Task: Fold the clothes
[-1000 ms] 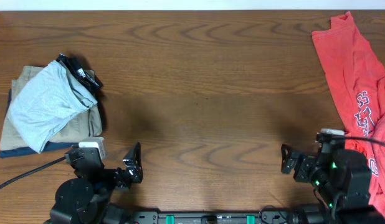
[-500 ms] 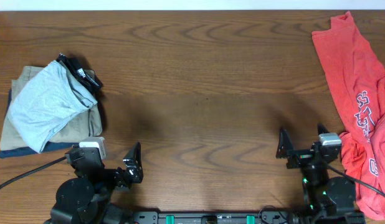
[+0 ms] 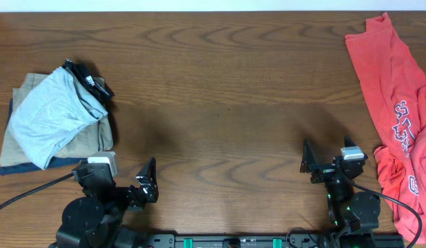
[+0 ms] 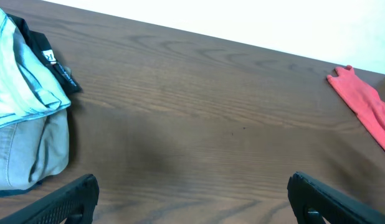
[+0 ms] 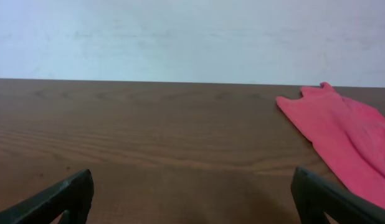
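Foremost, at the table's near edge, the left gripper (image 4: 192,186) is empty. Its two black fingers (image 4: 65,200) are spread wide, one at each lower corner of the left wrist view, with only bare wood between them. The right gripper (image 5: 192,183) is likewise spread wide, its black fingers (image 5: 61,202) sit at the lower corners of the right wrist view, and it holds nothing. The two grippers are raised well above the brown wood-grain table (image 3: 220,83), well apart, one at near left and one at near right.

Farther back and left of the left gripper lies the pale blue-grey cotton T-shirt (image 3: 51,117). It is loosely folded and somewhat bunched, topping a stack at the table's left edge. Beneath it is a folded tan garment (image 3: 96,134), and beneath that a dark navy layer (image 3: 23,167), which shows only along the stack's edges. A black garment with white print (image 3: 89,79) touches the stack's far right corner, partly tucked under the pale shirt.

Along the table's right edge a red T-shirt with white lettering (image 3: 392,83) lies rumpled, running from far to near. Its near end lies close to the right gripper.
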